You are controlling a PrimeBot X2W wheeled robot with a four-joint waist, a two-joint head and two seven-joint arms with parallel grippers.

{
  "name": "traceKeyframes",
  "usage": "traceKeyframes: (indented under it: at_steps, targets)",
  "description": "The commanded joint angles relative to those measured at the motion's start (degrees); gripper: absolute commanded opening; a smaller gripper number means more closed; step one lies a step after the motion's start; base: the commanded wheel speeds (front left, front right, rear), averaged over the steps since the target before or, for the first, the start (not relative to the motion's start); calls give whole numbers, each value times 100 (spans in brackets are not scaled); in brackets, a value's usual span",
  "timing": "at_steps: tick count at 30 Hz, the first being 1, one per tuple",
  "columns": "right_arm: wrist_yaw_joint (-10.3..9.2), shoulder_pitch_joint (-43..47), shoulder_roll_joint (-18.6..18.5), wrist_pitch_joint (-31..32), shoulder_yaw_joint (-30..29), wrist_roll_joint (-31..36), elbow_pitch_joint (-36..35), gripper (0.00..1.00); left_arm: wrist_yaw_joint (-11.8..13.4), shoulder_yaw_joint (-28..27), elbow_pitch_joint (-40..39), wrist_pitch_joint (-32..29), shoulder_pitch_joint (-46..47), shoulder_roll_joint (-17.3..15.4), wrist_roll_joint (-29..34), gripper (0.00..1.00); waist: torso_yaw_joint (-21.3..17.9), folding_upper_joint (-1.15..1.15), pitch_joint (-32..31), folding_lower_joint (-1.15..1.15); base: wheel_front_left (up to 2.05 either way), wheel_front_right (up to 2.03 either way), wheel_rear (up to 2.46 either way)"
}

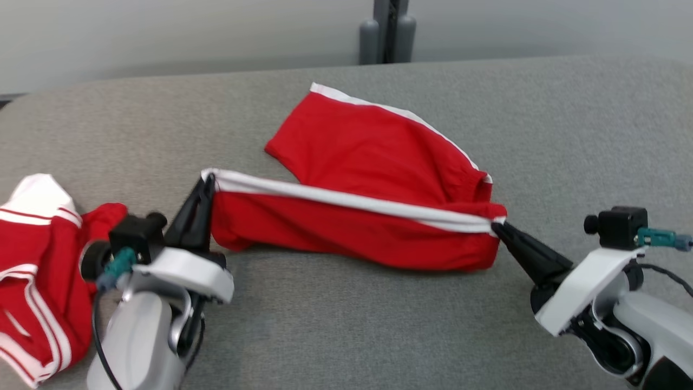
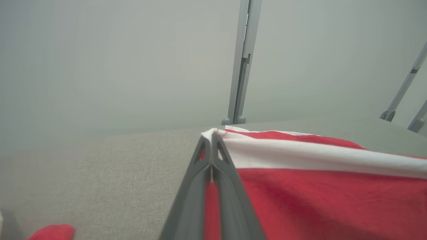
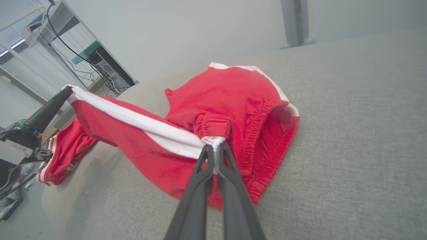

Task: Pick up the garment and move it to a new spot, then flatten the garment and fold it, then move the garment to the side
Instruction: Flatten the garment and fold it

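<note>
1. Nearest, lower left of the head view: left gripper (image 1: 207, 183) on a pale forearm. Its dark fingers are pressed together, pinching one end of the white side stripe of the red shorts (image 1: 368, 157)
2. Lower right, same view: right gripper (image 1: 497, 226), fingers likewise closed tight, nipping the other end of that stripe. The right wrist view shows gathered elastic there, so this is the waistband end
3. Just beside the left forearm, at the table's left edge: a second red-and-white garment (image 1: 38, 254), crumpled, lying apart from the shorts
4. Between the two grippers: the white stripe is drawn taut in a straight line and raised off the grey cloth surface (image 1: 379, 325). The red fabric hangs below it and its lower edge meets the surface
5. Beyond the stretched edge: the other leg of the shorts lies flat on the surface near the middle of the table. A thin white stripe runs along its far side
6. Farther back: bare grey cloth to the table's far edge
7. Behind the table: grey upright post (image 1: 387, 32) against a pale wall
8. Far left in the right wrist view: metal shelving with cables (image 3: 90, 56); details too small to make out
</note>
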State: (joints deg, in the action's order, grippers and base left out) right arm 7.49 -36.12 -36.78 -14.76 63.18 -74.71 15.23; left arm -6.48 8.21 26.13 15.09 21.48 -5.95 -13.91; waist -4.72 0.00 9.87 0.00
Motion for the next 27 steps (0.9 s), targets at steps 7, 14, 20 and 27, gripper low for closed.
traceKeyframes:
  at_steps: [7, 14, 20, 27]
  targets:
    - [1, -25, 614, -53, -1012, 478, 73, 0, 63, -8, 613, 13, 1225, -189, 234, 0, -562, 0, 668, 0, 0, 0, 0]
    - [1, -72, 1258, -50, -1709, 706, 154, 0, 138, 101, 1223, 13, 2254, -365, 502, 0, -965, 0, 1062, 0, 0, 0, 0]
    - [1, -197, 1698, -50, -1914, 900, 352, 0, 207, 262, 1907, 13, 3253, -446, 734, 0, -1231, 0, 1381, 0, 0, 0, 0]
    - [1, -509, 2190, -50, -2034, 1085, 670, 0, 267, 356, 2621, -11, 4072, -592, 890, 0, -1487, 0, 1675, 0, 0, 0, 0]
